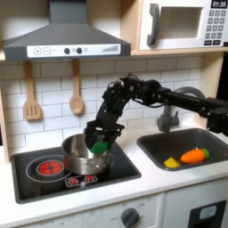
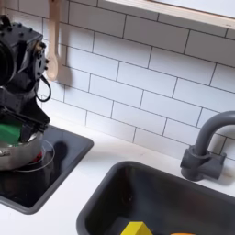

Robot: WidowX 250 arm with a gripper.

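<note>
- The gripper (image 1: 98, 135) hung over the silver pot (image 1: 82, 161) on the toy stove (image 1: 53, 169), its fingers closed on a green object (image 1: 101, 145).
- In the first exterior view, the green object sat at the pot's rim on the first exterior view's right, tilted; its long axis could not be told.
- In the second exterior view, the green object (image 2: 9, 131) showed beneath the gripper (image 2: 20, 117), just above the pot (image 2: 23, 152).
- A yellow piece (image 1: 171, 162) and an orange carrot (image 1: 193, 155) lay in the sink (image 1: 183, 140), well apart from the pot.
- A grey faucet (image 2: 204, 147) stood behind the sink.
- Two wooden utensils (image 1: 76, 89) hung on the tiled wall.
</note>
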